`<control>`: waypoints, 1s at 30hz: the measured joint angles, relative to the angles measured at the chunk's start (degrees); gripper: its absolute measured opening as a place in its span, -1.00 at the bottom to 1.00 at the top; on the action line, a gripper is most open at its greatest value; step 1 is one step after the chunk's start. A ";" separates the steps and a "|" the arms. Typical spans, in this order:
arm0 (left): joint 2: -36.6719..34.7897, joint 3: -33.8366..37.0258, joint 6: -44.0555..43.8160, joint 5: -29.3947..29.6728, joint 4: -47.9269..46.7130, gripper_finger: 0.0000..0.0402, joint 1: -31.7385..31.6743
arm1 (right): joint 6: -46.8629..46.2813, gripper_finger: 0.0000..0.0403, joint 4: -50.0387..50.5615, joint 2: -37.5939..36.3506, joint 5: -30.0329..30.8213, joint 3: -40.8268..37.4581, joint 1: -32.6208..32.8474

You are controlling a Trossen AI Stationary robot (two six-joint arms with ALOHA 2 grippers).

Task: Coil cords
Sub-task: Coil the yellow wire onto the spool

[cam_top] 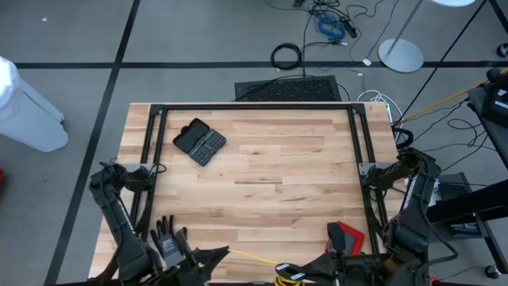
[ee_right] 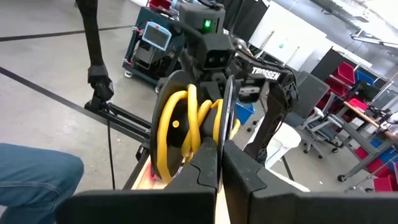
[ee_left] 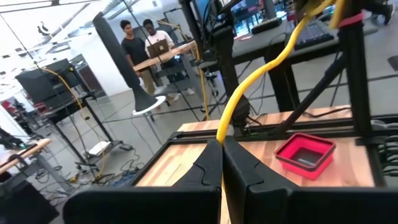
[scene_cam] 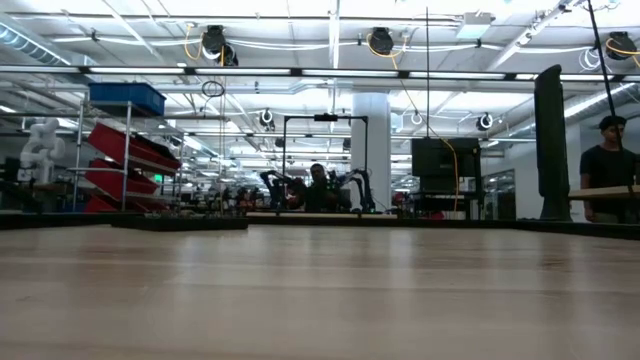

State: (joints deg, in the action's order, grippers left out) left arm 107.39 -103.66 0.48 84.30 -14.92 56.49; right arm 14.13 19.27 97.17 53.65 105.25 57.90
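High view: the yellow cord (cam_top: pixel 255 257) is running as a thin line along the tabletop's (cam_top: pixel 262 171) near edge, between the left gripper (cam_top: pixel 216 255) and the right gripper (cam_top: pixel 295 268); a grey glove (cam_top: pixel 167 237) and a red tray (cam_top: pixel 347 236) are lying near that edge, a black case (cam_top: pixel 199 141) toward the far left corner.

Low view: the cord and both grippers are staying out of sight; bare wood and the black case are showing.

Left wrist view: the left gripper (ee_left: pixel 222 163) is pinching the cord (ee_left: pixel 261 68) with fingers together, the cord arching upward, springy rather than limp.

Right wrist view: the right gripper (ee_right: pixel 219 163) is pinching the rim of a black spool wound with the yellow cord.

Handling: light, smooth-jacketed, probably slippery and prone to springing open.

Hold: likely best on the spool's rim, the loops left free.
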 joint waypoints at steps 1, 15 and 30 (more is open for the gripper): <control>0.00 0.00 0.30 0.09 0.61 -1.00 0.28 | -0.18 -1.00 0.00 0.00 0.02 0.00 -0.09; 0.00 0.00 12.36 1.96 13.56 -1.00 3.63 | -6.25 -1.00 4.39 -0.09 -10.11 0.00 -3.57; -0.01 0.00 17.93 -3.10 22.15 -1.00 5.32 | -8.81 -1.00 8.05 -0.11 -11.08 0.00 -5.98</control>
State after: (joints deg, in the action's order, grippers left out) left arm 107.38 -103.66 18.41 81.20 7.23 61.81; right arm 5.32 27.31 97.06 42.57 105.25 51.92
